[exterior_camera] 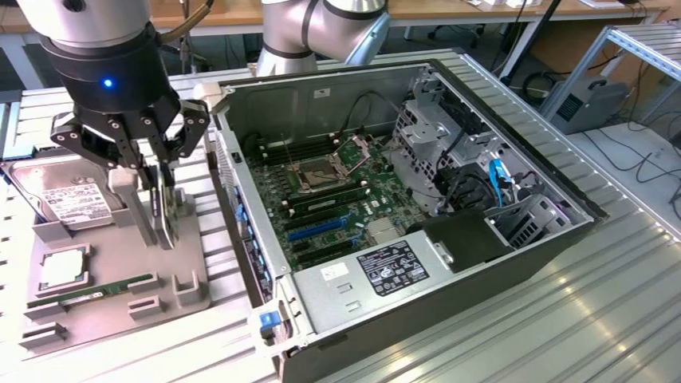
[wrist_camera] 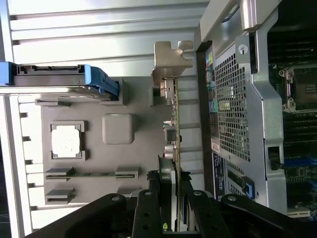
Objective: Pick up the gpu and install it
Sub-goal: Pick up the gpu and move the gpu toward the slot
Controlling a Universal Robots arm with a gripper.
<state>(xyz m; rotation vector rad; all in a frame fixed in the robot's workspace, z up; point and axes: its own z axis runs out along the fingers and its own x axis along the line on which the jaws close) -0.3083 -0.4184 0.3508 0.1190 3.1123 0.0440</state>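
Note:
The gpu [exterior_camera: 162,209] is a thin dark card standing on edge over the grey parts tray [exterior_camera: 112,315], at the exterior view's left. My gripper [exterior_camera: 149,177] comes down on it from above with one finger on each flat face, shut on the card. Whether the card's lower edge still rests in its tray holder I cannot tell. In the wrist view the gpu [wrist_camera: 174,124] runs edge-on away from my gripper [wrist_camera: 171,198], ending in its beige metal bracket [wrist_camera: 168,62]. The open computer case [exterior_camera: 404,207] lies beside the tray, with its motherboard [exterior_camera: 330,203] and blue expansion slots [exterior_camera: 314,231] exposed.
On the tray lie a hard drive [exterior_camera: 66,199], a CPU [exterior_camera: 62,267] and a green RAM stick [exterior_camera: 91,294]. The case's perforated rear wall [wrist_camera: 237,114] stands close beside the card. Drive cages and cables [exterior_camera: 468,175] fill the case's far half. The ribbed metal table [exterior_camera: 553,319] surrounds everything.

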